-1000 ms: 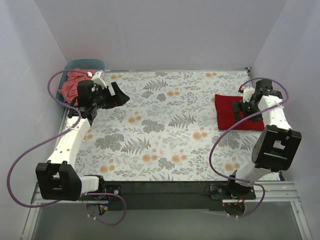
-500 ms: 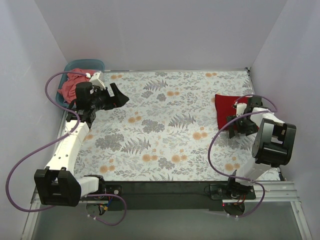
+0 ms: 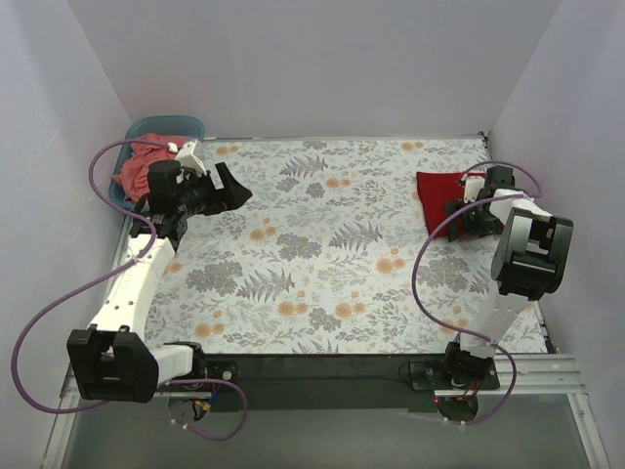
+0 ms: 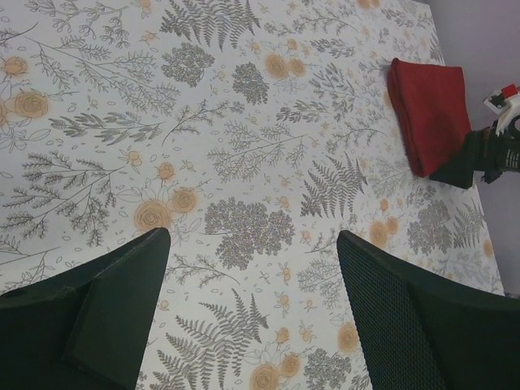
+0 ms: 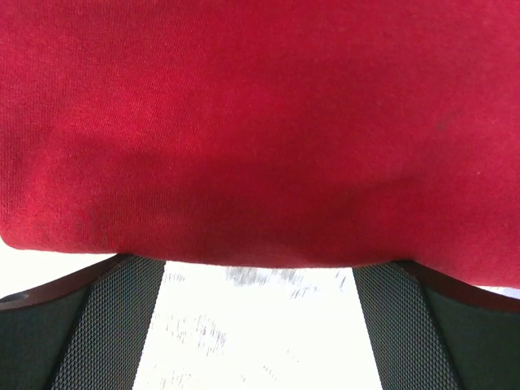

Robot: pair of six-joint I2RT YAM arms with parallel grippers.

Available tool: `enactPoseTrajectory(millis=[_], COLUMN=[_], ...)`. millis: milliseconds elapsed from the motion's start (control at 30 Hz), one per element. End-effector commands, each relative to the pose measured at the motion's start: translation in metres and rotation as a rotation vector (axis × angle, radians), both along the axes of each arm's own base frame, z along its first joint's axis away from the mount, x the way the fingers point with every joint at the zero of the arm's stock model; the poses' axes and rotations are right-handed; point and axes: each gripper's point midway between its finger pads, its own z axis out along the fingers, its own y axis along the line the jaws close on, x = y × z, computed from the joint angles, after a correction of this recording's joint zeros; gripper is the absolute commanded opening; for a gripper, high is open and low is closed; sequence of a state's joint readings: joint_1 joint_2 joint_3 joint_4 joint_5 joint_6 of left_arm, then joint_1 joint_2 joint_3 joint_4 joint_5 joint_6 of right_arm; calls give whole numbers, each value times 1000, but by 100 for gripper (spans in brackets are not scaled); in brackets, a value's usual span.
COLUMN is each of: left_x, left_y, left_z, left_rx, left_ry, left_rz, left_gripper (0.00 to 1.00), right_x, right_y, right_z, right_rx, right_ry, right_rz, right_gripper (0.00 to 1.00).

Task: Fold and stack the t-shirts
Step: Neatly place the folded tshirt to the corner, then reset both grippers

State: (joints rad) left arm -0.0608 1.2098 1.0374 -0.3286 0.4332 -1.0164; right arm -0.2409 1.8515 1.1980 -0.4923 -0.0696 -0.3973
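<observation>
The folded crimson red cotton t-shirt [image 3: 439,193] is laid at the far right of the floral-patterned surface [image 3: 322,264]. The right arm is bent sharply, with the right claw [image 5: 260,325] held spread at the shirt's edge, grasping nothing. The left arm is stretched forward, with the left claw [image 4: 252,313] spread and raised above the surface. A crumpled salmon-pink t-shirt [image 3: 135,168] is held in the teal plastic tub [image 3: 168,125].

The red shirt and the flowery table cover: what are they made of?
The red shirt looks like soft, matte knit cotton; fine knit texture shows up close. The table cover looks like a smooth printed sheet, cloth or vinyl, unclear which.
</observation>
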Motion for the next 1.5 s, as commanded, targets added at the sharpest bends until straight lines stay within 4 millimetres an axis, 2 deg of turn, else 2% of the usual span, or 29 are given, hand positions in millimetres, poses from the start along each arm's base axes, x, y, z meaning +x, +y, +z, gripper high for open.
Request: enactPoseTrajectory(millis=[0, 133, 233, 267, 333, 367, 567, 700, 1033, 1100, 1133, 1167, 1200, 1233, 1267, 1300, 1333, 1400, 1433, 1467], left_x=[2, 5, 6, 6, 7, 8, 10, 10, 12, 13, 14, 19, 19, 20, 25, 25, 25, 28, 30, 29], left_y=[4, 6, 7, 7, 8, 8, 9, 9, 9, 8, 8, 7, 7, 5, 4, 4, 2, -1, -3, -6], left_z=[-1, -4, -7, -9, -9, -9, -14, -16, -25, -26, -26, -17, -28, -28, -20, -32, -33, -29, -32, -32], left_rx=[21, 35, 41, 43, 48, 48, 64, 70, 81, 93, 99, 103, 112, 110, 111, 122, 118, 113, 119, 110], left_ry=[-11, -7, 0, 6, 7, 7, 23, 31, 53, 62, 69, 59, 112, 130, 123, 172, 179, 174, 175, 173], left_rz=[5, 11, 13, 14, 15, 15, 12, 10, -3, -25, -30, -34, -50, -64, -68, -89, -110, -141, -170, -191], left_gripper=[83, 83, 83, 83, 83, 83, 84, 84, 86, 86, 87, 88, 88, 88, 89, 89, 89, 90, 90, 90], right_x=[31, 56, 66, 76, 83, 94, 120, 141, 165, 164, 165, 159, 156, 154, 150, 140, 136, 122, 112, 105], right_y=[-10, -9, -8, -10, -10, -11, -4, -9, -14, -14, -13, -10, -9, -9, -6, -4, -5, -1, 3, 8], right_z=[-10, -11, -16, -10, -16, -10, -16, -11, -8, 2, 17, 23, 31, 56, 68, 71, 97, 111, 133, 141], right_rx=[-26, 8, 31, 31, 42, 44, 59, 41, 24, 17, 17, 26, 26, 17, 21, 18, -2, -9, -12, -1], right_ry=[-54, -79, -78, -101, -93, -118, -134, -169, -206, -214, -233, -219, -226, -263, -275, -261, -305, -313, -339, -343], right_rz=[-13, -48, -87, -97, -131, -134, -138, -141, -129, -116, -107, -97, -91, -76, -64, -52, -36, -2, 16, 51], right_gripper=[98, 98, 98, 98, 98, 98, 99, 98, 98, 98, 98, 98, 99, 98, 98, 98, 99, 98, 98, 98])
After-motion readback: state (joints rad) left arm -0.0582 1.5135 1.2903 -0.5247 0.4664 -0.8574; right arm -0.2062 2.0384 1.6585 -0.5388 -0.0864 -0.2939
